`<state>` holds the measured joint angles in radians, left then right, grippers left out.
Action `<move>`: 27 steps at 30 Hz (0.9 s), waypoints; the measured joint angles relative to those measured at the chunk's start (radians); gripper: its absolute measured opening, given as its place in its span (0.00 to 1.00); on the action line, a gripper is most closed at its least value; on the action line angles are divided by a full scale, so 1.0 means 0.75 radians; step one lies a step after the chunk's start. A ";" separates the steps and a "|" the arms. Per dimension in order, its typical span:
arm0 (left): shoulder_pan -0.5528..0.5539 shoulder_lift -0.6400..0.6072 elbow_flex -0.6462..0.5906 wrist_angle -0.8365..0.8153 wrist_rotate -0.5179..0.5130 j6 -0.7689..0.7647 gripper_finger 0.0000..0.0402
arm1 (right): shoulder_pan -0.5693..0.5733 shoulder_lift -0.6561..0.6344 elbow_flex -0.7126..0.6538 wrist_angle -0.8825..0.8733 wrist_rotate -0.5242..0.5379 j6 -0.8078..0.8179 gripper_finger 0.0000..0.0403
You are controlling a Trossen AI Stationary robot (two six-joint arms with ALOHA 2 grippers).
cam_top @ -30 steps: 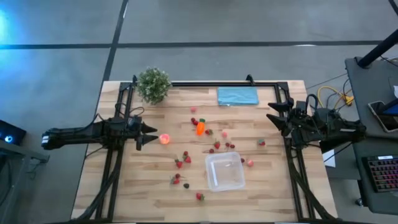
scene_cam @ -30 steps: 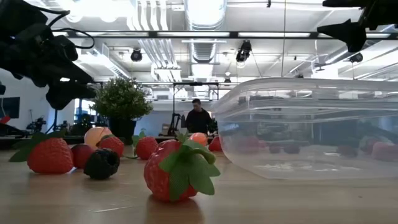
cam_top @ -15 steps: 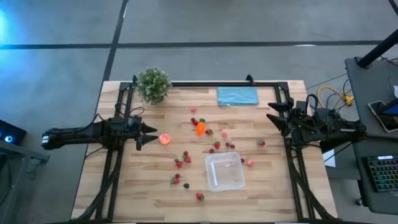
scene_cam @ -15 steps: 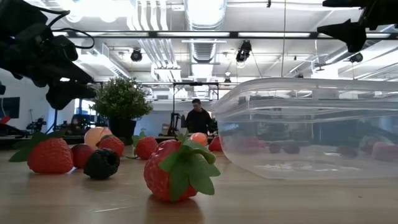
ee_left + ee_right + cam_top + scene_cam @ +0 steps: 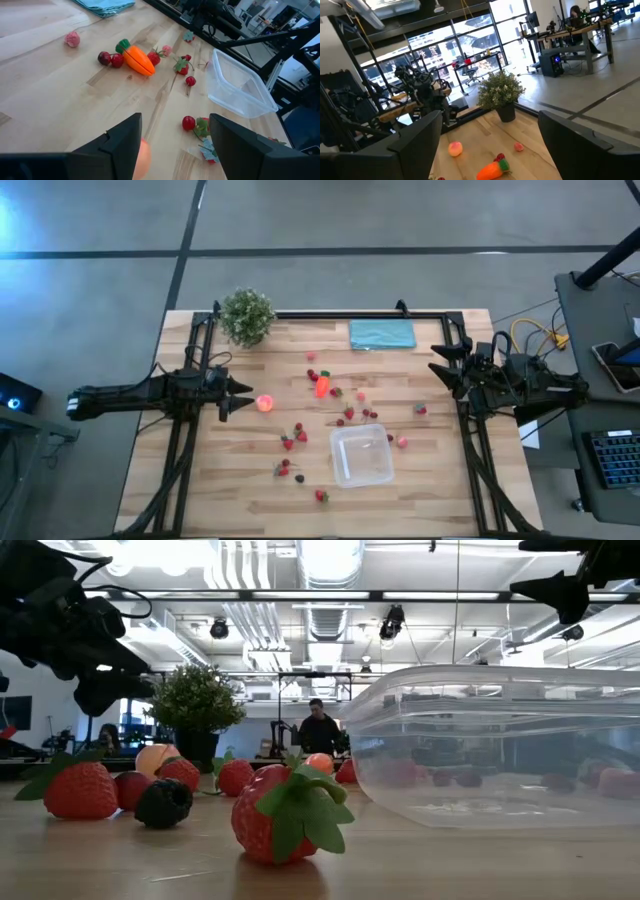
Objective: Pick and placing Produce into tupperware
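1. Nothing on the worktop has shifted since the earlier frames; both arms and every piece sit as they did.
2. At the worktop's left side, the left pincer (image 5: 243,398) hangs part open, its two dark fingers (image 5: 122,145) apart, holding nothing; the round pink-orange toy ball (image 5: 265,403) lies just beside its tips.
3. Stretched level from the left edge, the left arm points across the boards.
4. Over the right edge, the right pincer (image 5: 440,372) is spread wide and holds nothing, its arm folded back above the frame rail.
5. Scattered between the two lie the small red toy strawberries (image 5: 289,443) and the orange toy carrot with its green top (image 5: 322,387), with bare pale-wood worktop (image 5: 230,490) around them.
6. Near the front, the clear rounded-square plastic tupperware tub (image 5: 361,455) sits with strawberries beside its walls.
7. Along the far edge stand a green bushy potted plant (image 5: 247,316) and a flat teal cloth (image 5: 381,334).
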<state>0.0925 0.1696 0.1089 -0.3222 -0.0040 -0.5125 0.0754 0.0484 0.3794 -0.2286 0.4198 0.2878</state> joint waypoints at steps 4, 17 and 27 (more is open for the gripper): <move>-0.001 0.001 0.001 0.000 -0.001 0.000 0.54 | 0.000 0.000 0.000 0.000 0.000 0.000 0.80; 0.000 0.000 0.001 0.000 -0.001 0.000 0.54 | 0.000 0.000 0.000 0.088 -0.030 0.609 0.80; 0.000 0.001 0.000 0.000 -0.002 0.015 0.54 | -0.004 0.276 0.014 0.282 0.350 0.842 0.80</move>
<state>0.0925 0.1699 0.1091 -0.3222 -0.0056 -0.5014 0.0727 0.2557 0.3897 -0.0172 0.6820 0.9196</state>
